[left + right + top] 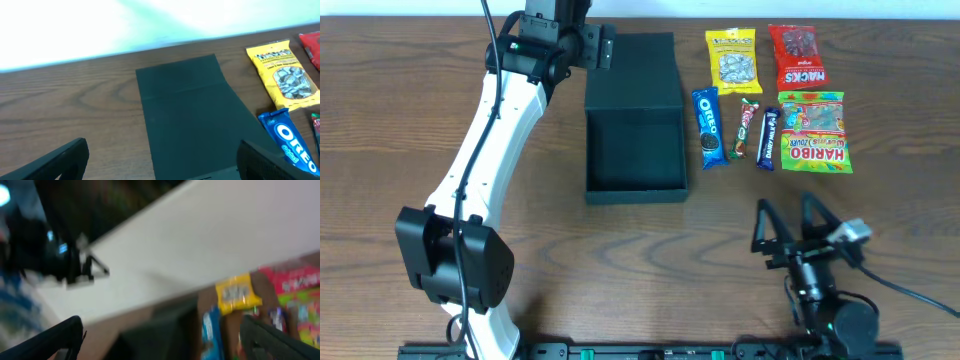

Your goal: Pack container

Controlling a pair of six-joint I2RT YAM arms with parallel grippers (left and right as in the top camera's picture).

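The dark teal-black box [634, 150] lies open at the table's middle, its flap lid [632, 68] folded flat toward the back; the inside is empty. The lid is in the middle of the left wrist view [190, 115]. My left gripper [602, 48] is open and empty at the lid's back left corner, its fingers [160, 165] spread wide above the lid. My right gripper [788, 222] is open and empty near the front right, well clear of the box. The right wrist view is blurred and shows the box [160, 330] and packets ahead.
Snack packets lie right of the box: a blue Oreo pack [708, 126], a yellow bag [732, 58], a red Hacks bag [797, 56], a Haribo bag [814, 131] and two small bars [758, 133]. The Oreo [287, 142] and yellow bag [285, 77] show in the left wrist view.
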